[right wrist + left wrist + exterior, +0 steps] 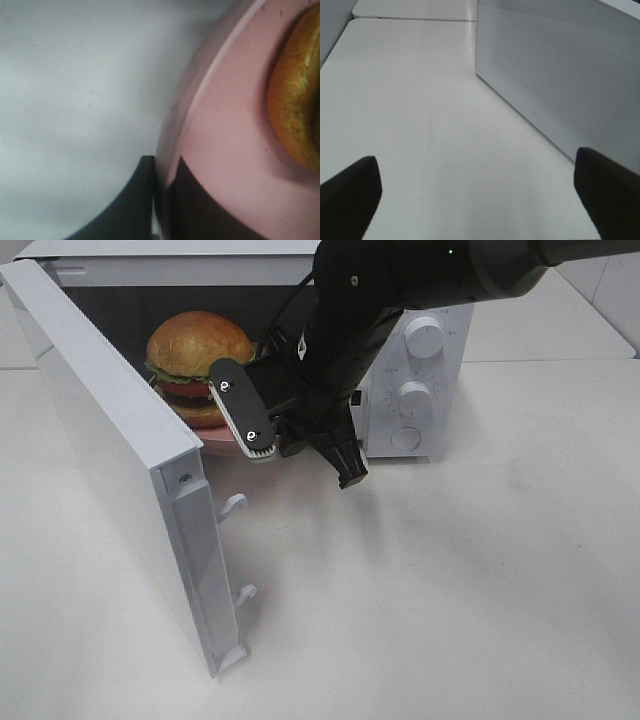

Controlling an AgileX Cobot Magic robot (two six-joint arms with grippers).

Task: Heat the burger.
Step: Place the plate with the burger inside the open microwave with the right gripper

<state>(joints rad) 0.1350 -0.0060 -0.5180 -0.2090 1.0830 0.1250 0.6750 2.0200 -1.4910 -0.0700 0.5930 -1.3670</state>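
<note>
Burger (198,360) is seen on pink plate (222,447) in front of the open cavity of the white microwave (420,350), near the cavity mouth. Microwave door (110,440) is swung wide open. Right tool (164,165) is pressed onto the plate rim at the cavity mouth, pinching it; the burger's bun is seen just beyond on the plate. Left tool (477,175) is spread wide, nothing held, over the table (420,100) beside a perforated white panel (560,75) of the microwave. Markings by the two knobs (425,337) are too small to be read; a tiny mark on the panel is likewise unreadable.
</note>
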